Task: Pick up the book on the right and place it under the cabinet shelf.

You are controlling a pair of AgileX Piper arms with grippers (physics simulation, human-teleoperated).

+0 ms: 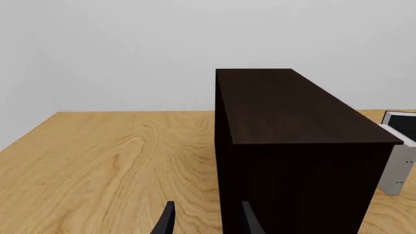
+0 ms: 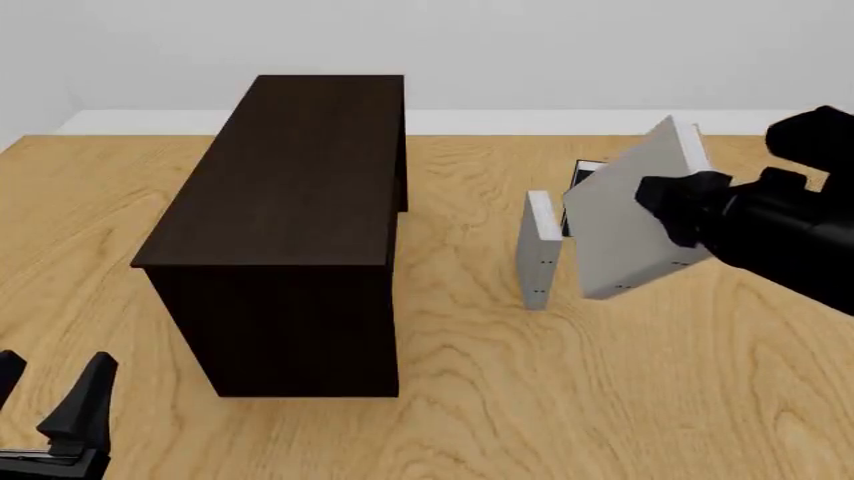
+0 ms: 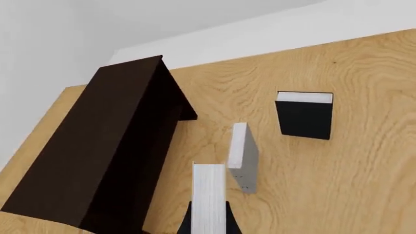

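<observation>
The right gripper [image 2: 667, 205] was pinching the book [image 2: 634, 215] clear of the table [image 2: 534, 400], off to the right of the cabinet shelf [image 2: 287, 200] and well apart from it. In the front view the book hung tilted, its broad pale cover facing the camera, its long axis rising toward the far right and its lower corner hanging low beside the second grey book [image 2: 539, 245]. That one stood upright on its edge on the table, spine toward the camera. The right wrist view looked along the held book's page edge [image 3: 209, 195], clamped between the dark fingers. A black book [image 3: 304, 114] stood upright farther back. The left gripper [image 2: 54, 400] sat low near the cabinet's front left corner, fingers spread with nothing between them
</observation>
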